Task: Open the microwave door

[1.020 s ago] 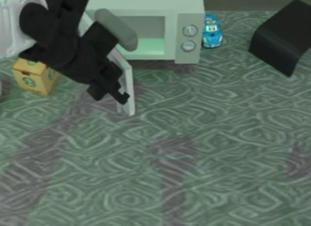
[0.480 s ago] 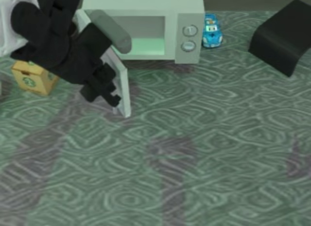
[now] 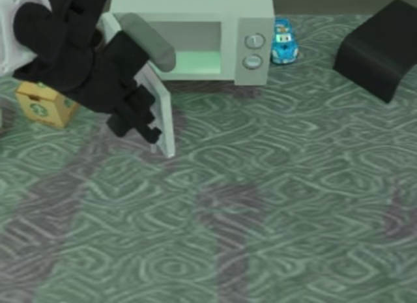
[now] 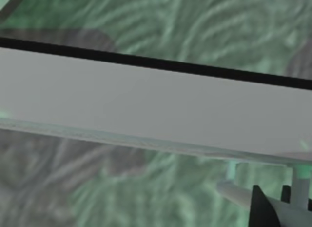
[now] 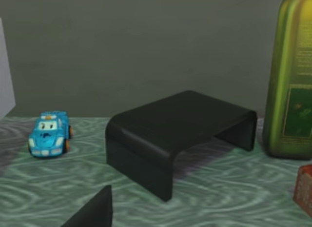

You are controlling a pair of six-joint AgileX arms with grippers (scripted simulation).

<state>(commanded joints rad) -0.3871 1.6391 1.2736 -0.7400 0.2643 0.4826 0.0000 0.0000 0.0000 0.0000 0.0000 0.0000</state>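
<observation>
Already swung wide, the microwave door [image 3: 167, 117] stands out from the microwave [image 3: 195, 29] at far left; the left gripper [image 3: 148, 128] pinches its handle edge. Slippage there could let the door stall.

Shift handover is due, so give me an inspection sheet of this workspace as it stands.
Surface: table with a green swirl pattern, dark shadow streaks.
Job's things: microwave at the top view's far edge; microwave door swung out wide, pale green interior exposed.
Clutter: blue toy car right of the microwave; black angular box far right; yellow carton far left; green bottle and a red item in the right wrist view.
Pincers: left pincer at the door's outer edge by the handle; finger state unclear. Right pincer: only a dark tip seen.
Cables: nothing seen.
Surroundings: plain dark wall behind.
</observation>
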